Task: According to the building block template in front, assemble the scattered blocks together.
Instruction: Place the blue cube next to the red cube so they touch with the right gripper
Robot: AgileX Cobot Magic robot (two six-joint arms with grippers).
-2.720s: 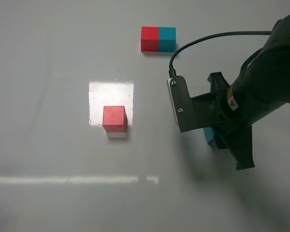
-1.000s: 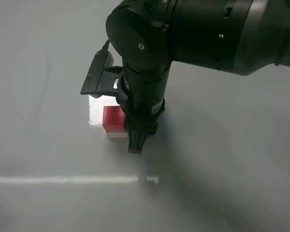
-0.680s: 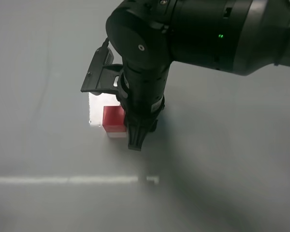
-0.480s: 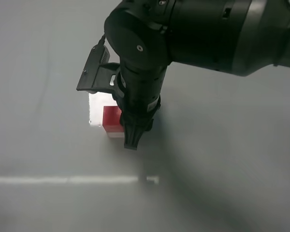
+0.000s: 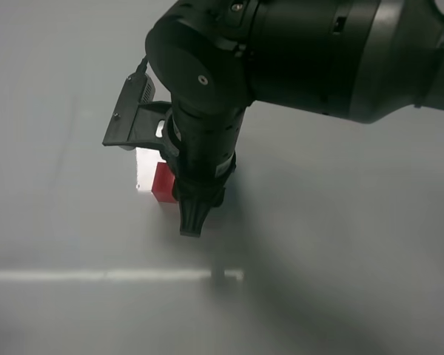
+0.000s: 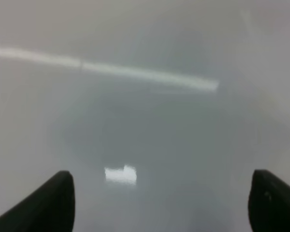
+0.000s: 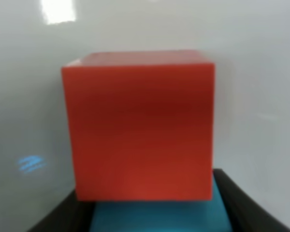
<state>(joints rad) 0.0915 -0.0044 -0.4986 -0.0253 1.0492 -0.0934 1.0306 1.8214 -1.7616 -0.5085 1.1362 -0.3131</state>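
the right gripper is clamped on the teal cube, which appears to touch the red cube; the left gripper hangs spread apart, holding nothing. both cubes look light, rigid and matte: opposite flat faces give a sure hold, but a nudge could slide the red one.

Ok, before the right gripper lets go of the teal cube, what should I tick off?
1. The right gripper holds the teal cube: ok.
2. The teal cube meets the red cube: ok, they look touching in the right wrist view.
3. The cube faces are flush and lined up: cannot tell, the teal cube is mostly out of frame.
4. The template bar is visible for comparing colour order: not ok, no view shows it.
5. The left gripper is open and empty: ok.
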